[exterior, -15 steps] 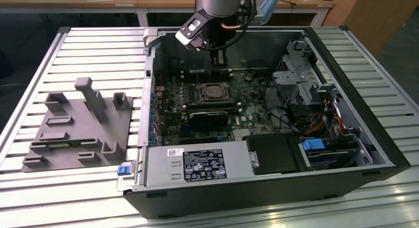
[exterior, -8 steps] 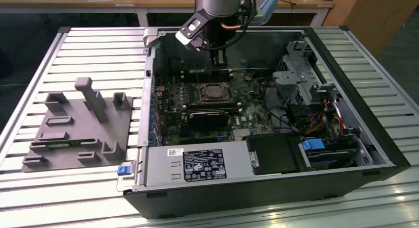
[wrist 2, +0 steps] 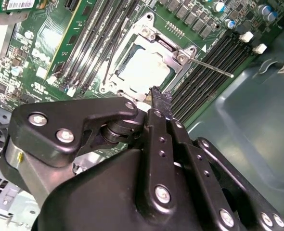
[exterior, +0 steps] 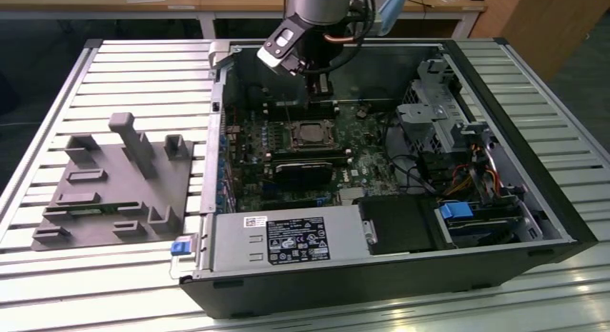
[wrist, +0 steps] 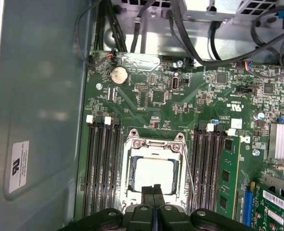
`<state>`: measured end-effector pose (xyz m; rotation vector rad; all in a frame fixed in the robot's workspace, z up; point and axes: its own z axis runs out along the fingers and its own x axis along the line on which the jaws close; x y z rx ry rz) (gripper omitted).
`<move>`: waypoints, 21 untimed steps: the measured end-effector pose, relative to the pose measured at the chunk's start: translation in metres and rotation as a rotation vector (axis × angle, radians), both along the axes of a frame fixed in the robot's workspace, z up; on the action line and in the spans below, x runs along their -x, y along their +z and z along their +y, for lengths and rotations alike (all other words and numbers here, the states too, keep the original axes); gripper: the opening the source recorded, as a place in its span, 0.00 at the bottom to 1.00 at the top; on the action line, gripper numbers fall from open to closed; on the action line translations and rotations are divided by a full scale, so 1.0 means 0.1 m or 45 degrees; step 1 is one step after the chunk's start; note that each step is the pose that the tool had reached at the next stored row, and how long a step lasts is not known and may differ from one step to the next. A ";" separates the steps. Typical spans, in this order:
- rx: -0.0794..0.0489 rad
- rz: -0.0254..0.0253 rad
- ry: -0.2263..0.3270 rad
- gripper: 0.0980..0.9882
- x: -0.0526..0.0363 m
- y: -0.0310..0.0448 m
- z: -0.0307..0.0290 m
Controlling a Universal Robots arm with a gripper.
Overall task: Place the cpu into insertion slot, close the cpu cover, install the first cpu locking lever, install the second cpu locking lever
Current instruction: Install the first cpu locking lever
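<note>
Fingers (wrist: 149, 195) are pressed together with nothing between them, poised at one edge of the cover frame (wrist: 154, 143); contact cannot be told. The frame lies down around the silver chip (wrist: 154, 174), which sits flat in the socket (wrist: 130, 166). A thin lever rod (wrist 2: 212, 67) slants out over the memory slots (wrist: 101, 168). The green board (wrist: 151, 96) lies in an open computer case (exterior: 562, 225) on a slatted surface (exterior: 143, 68), with a grey fixture (exterior: 114, 189) at the exterior view's left.

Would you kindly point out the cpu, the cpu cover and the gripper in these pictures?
cpu (wrist: 154, 172): first wrist view, middle of its silver top.
cpu cover (wrist: 154, 144): first wrist view, frame bar beside the window.
gripper (wrist: 154, 189): first wrist view, midway between its fingertips.
</note>
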<state>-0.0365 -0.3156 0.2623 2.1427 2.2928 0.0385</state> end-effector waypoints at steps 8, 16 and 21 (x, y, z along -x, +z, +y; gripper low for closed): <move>0.000 0.0000 0.067 0.01 0.000 0.000 0.000; 0.000 -0.0001 0.185 0.01 0.000 0.000 0.000; 0.000 0.0000 0.224 0.01 0.000 0.000 0.000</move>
